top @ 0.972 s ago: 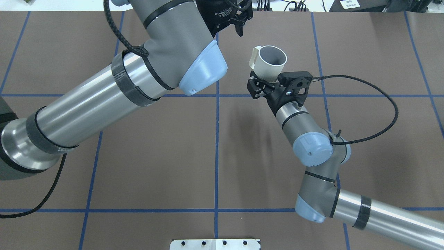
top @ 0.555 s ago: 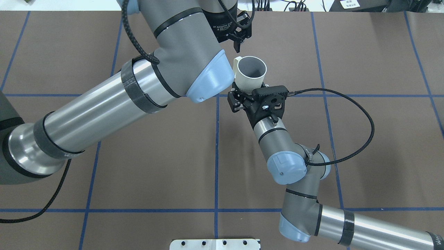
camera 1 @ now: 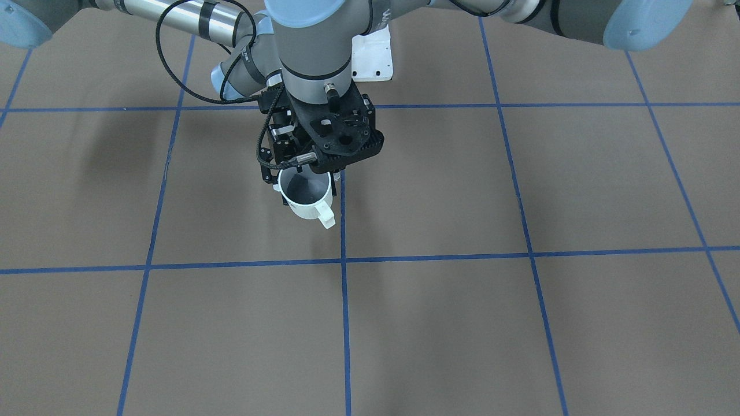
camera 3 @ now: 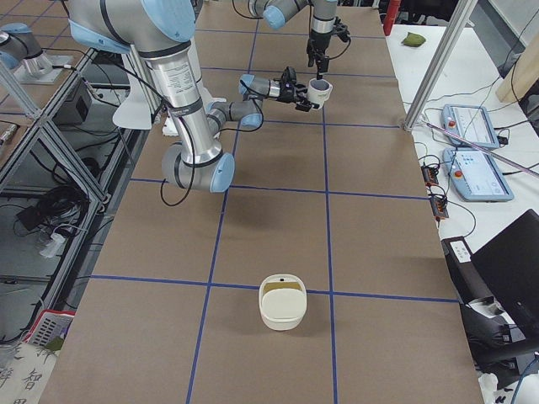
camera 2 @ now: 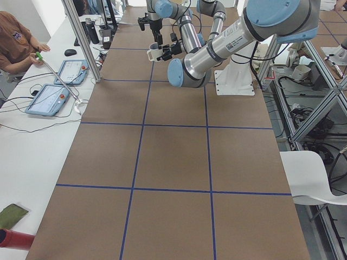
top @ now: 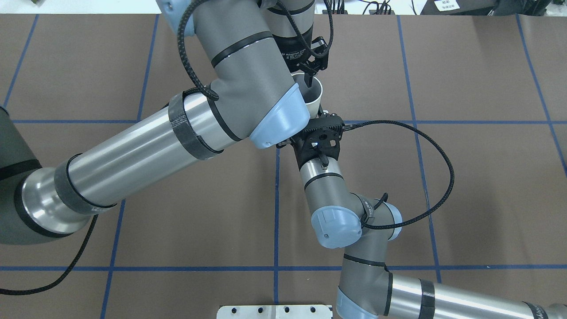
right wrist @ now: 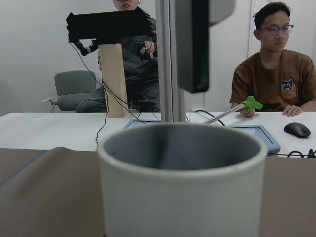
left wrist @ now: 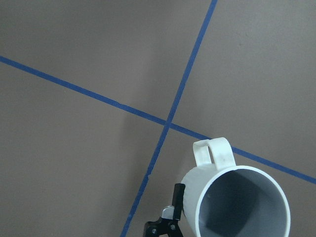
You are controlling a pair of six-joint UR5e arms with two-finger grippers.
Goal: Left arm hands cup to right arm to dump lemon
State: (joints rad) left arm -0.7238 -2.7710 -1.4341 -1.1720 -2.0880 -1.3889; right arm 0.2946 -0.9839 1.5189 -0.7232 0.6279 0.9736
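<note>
Cup (camera 1: 306, 199) aloft, seemingly in right tool (camera 1: 281, 186)

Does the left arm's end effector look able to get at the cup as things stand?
Probably yes: the left end effector hangs open above the cup, at its mouth, nothing between. The right end effector grips the cup from the side, leaving the top free.

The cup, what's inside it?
The cup shows only a bare grey inner wall, with no lemon in sight. Its bottom is partly cut off in the left wrist view.
</note>
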